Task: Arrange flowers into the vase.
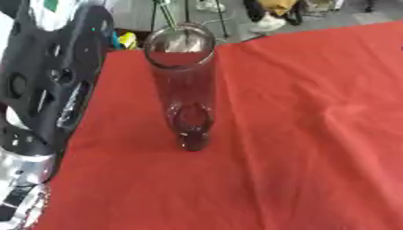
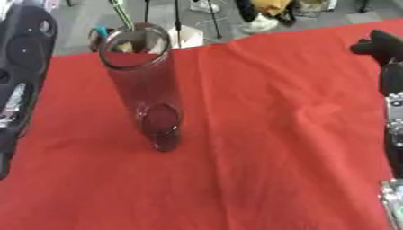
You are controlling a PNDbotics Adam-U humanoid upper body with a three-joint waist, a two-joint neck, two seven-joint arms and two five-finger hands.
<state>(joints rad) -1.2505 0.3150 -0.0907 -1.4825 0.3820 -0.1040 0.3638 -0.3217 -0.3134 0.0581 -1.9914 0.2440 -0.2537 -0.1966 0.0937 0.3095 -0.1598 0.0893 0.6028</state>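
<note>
Left arm (image 1: 47, 90): near left edge, black shell with silver joints low down, rising beside the cloth. No palm or fingers show, so their set cannot be told.

Right hand (image 2: 382, 47): right edge of the right eye view only, a dark lump over a silver-and-black forearm. It hangs well apart from the vase. Whether its fingers are spread or curled cannot be told; it appears to hold nothing, though the view is poor there.

Cloth (image 1: 315, 134): red, covering the table, with soft creases running across the middle. Likely to slide or bunch if something is dragged over it.

Vase (image 1: 182, 90): clear glass cylinder, tall and narrow, upright on the cloth left of centre, mouth open to the camera. Empty as far as can be seen. Judged stiff, smooth, slippery and breakable; tall with a small foot, so easy to tip by a knock near the rim. Best steadied around the lower or middle wall, never by the lip.

Flowers: none on the cloth. A thin green rod (image 2: 122, 15) shows just behind the rim, possibly a stem, possibly floor clutter. Stems would be light, bendable and easily crushed; take mid-stem, below the bloom.

Far edge: grey floor, stand legs, shoes.
</note>
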